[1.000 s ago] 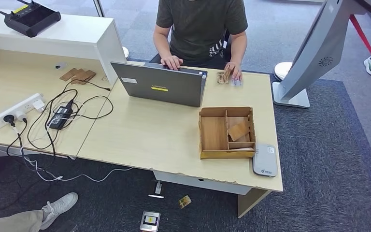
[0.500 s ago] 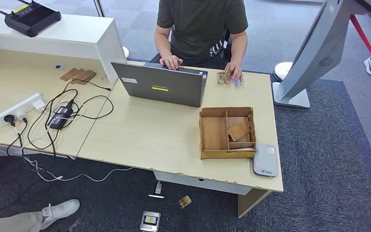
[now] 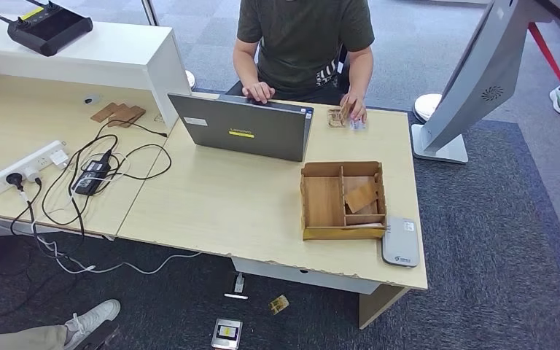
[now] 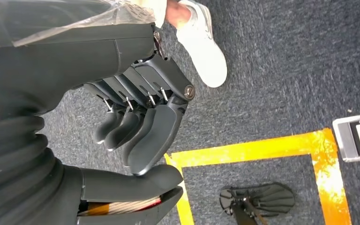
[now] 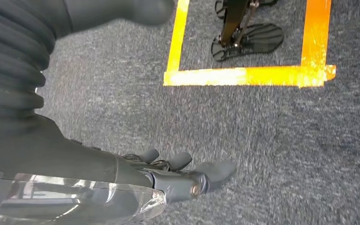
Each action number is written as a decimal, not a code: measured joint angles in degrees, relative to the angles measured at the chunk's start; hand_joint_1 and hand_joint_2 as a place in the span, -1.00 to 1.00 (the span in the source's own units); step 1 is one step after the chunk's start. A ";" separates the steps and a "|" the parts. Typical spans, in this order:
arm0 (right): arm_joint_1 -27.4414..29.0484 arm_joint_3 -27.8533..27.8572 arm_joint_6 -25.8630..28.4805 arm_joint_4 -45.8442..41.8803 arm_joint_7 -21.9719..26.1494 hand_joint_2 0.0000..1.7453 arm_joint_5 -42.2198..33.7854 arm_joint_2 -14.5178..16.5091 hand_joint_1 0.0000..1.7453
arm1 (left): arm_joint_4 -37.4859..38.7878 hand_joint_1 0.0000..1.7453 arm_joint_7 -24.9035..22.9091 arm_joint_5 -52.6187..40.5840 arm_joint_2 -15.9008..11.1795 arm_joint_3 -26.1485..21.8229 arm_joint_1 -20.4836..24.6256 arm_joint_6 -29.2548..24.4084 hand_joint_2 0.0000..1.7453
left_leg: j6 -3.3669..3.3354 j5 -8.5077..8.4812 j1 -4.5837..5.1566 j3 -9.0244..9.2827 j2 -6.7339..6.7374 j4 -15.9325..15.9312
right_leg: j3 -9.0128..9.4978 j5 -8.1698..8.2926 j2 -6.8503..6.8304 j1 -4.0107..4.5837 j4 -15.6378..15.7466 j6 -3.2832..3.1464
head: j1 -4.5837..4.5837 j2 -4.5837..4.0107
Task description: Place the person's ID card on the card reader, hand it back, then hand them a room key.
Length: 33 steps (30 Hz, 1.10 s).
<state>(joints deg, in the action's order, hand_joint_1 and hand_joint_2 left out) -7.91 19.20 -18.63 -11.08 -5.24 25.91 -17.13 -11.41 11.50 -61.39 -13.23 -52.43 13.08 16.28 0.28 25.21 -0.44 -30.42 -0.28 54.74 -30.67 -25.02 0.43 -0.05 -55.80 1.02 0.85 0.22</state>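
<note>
Hands: while both hang over carpet, left hand (image 4: pixel 136 126) and right hand (image 5: pixel 178 176) are empty, only the right's fingers apart.
Head view: small pale ID card (image 3: pixel 356 125) under the person's hand (image 3: pixel 351 109) on the light wooden counter (image 3: pixel 226 204).

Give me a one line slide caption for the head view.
Person seated behind an open laptop holds an ID card; wooden tray and card reader wait nearby.

A pale wooden desk (image 3: pixel 211 204) carries an open grey laptop (image 3: pixel 244 131); the compartmented wooden tray (image 3: pixel 342 200) and flat grey card reader (image 3: pixel 399 241) lie nearer the robot.
</note>
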 joint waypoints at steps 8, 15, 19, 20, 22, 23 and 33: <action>-0.23 -0.79 1.25 0.00 -0.08 1.00 0.46 -0.07 -1.00 | 0.00 -1.00 -0.70 2.41 0.18 -0.27 -0.07 -1.79 1.00 | 0.00 0.00 0.00 -0.01 0.00 0.00 | 0.00 0.00 0.00 0.00 0.00 0.00 | 0.01 0.00; -0.03 -1.01 2.70 0.02 0.15 1.00 2.03 -1.02 -1.00 | 0.00 -1.00 0.73 -0.49 0.96 -0.34 -0.69 -8.07 1.00 | 0.00 0.01 0.04 -0.01 0.01 0.00 | -0.01 0.00 0.00 -0.03 0.01 0.00 | 0.01 0.00; -0.09 -1.36 2.93 0.01 1.02 1.00 2.92 -2.70 -1.00 | 0.00 -1.00 4.24 -8.24 0.80 1.29 -1.16 -9.20 1.00 | 0.00 0.01 0.06 -0.02 0.01 0.00 | 0.00 0.00 0.00 -0.06 0.01 0.01 | -0.01 0.00; -0.19 -1.38 2.94 0.01 1.21 1.00 3.01 -3.23 -1.00 | 0.00 -1.00 4.06 -9.55 0.56 1.82 -1.35 -9.46 1.00 | -0.01 0.01 0.06 -0.03 0.01 0.00 | 0.02 0.00 0.01 -0.05 0.00 0.00 | -0.01 0.00; -0.43 -1.40 2.78 0.00 1.43 1.00 3.07 -4.19 -1.00 | 0.00 -1.00 2.26 -10.22 0.08 2.43 -2.16 -10.45 1.00 | -0.01 0.05 0.06 0.01 0.06 0.00 | 0.06 0.00 0.07 -0.05 0.00 0.00 | 0.01 0.00; -0.51 -1.41 2.58 0.00 1.45 1.00 3.06 -4.58 -1.00 | 0.00 -1.00 1.46 -10.28 -0.13 2.66 -2.75 -10.90 1.00 | -0.01 0.07 0.06 0.04 0.10 0.00 | 0.05 -0.01 0.10 -0.06 0.00 0.00 | 0.02 0.00; -1.71 -1.41 -0.81 0.01 2.55 1.00 2.35 -6.25 -1.00 | 0.08 -1.00 -3.33 -8.45 -1.84 3.39 -5.30 -1.49 1.00 | -0.01 0.07 0.05 0.06 0.08 0.00 | 0.07 -0.03 0.08 -0.04 0.00 0.02 | 0.01 0.00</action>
<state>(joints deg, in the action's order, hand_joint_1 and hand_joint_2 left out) -9.62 17.79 -19.44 -11.08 -2.69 28.26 -23.38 -11.33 8.17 -69.84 -15.06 -49.05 7.78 14.78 0.26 25.28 -0.39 -30.35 -0.20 54.73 -30.60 -25.05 0.51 -0.09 -55.80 1.04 0.86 0.22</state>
